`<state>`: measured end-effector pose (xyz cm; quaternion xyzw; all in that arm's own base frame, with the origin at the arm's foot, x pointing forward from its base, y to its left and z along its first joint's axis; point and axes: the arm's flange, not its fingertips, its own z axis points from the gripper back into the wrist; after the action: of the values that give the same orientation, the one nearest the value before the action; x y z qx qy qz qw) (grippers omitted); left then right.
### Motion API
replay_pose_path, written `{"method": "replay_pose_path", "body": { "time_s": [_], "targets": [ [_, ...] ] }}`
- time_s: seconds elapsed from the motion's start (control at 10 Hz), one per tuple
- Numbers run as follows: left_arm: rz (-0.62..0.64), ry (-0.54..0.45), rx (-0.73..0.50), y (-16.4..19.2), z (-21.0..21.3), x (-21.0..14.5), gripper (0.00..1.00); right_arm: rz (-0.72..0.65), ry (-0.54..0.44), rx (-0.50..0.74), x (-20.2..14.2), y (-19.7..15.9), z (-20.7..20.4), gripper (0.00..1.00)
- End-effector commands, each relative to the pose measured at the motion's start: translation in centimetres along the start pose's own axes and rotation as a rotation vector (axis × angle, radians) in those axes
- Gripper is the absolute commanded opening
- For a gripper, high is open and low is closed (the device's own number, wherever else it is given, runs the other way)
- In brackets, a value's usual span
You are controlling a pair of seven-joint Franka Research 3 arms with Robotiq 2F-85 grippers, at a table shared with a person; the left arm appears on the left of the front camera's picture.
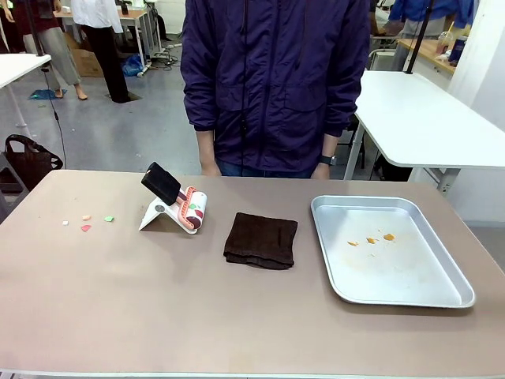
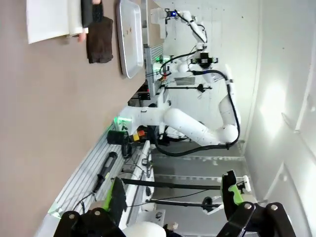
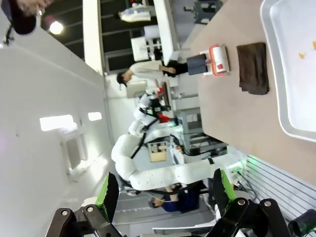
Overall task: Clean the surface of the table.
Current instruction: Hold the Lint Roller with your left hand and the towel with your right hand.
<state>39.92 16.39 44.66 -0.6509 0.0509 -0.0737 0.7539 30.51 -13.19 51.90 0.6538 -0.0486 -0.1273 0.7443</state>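
The brownish-taupe table [image 1: 158,316] spreads across the front view. A dark brown folded cloth [image 1: 261,240] lies near its middle, and several small coloured scraps [image 1: 87,224] dot its left part. Orange crumbs [image 1: 371,239] lie inside a metal tray [image 1: 442,296] on the right. In the left wrist view my left gripper [image 2: 173,197] stands open with nothing between its fingers, off the table's near edge; the table [image 2: 49,113], the cloth [image 2: 100,40] and the tray [image 2: 129,44] run sideways. My right gripper [image 3: 163,192] is open and empty too, with the table [image 3: 232,113], cloth [image 3: 253,67] and tray [image 3: 281,113] farther off.
A white stand holding a red-and-white roller [image 1: 175,204] with a black handle sits left of the cloth. A person in a dark jacket [image 1: 276,79] stands at the far edge. White tables [image 1: 426,118] stand behind on the right.
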Motion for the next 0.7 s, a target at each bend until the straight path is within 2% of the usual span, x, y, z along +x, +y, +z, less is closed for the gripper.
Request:
{"method": "replay_pose_path", "body": {
  "time_s": [0.0,0.2,0.3,0.4,0.6],
  "targets": [
    [-0.063,0.006,0.093,-4.6,-5.0,2.0,1.0,0.072,-0.002,-0.086,-1.3,3.3,-5.9,1.0],
    [-0.089,-0.014,0.248,-7.2,-10.0,4.3,1.0,0.132,0.027,-0.214,-2.8,4.9,-12.4,1.0],
    [-0.103,-0.031,0.354,-8.0,-13.1,5.3,1.0,0.17,0.086,-0.277,-4.1,5.2,-16.4,1.0],
    [-0.111,-0.027,0.45,-8.5,-15.6,5.8,1.0,0.217,0.057,-0.369,-5.5,4.8,-20.0,1.0],
    [-0.102,-0.034,0.631,-8.6,-19.1,7.2,1.0,0.349,0.08,-0.552,-8.2,2.8,-25.9,1.0]
  ]
}}
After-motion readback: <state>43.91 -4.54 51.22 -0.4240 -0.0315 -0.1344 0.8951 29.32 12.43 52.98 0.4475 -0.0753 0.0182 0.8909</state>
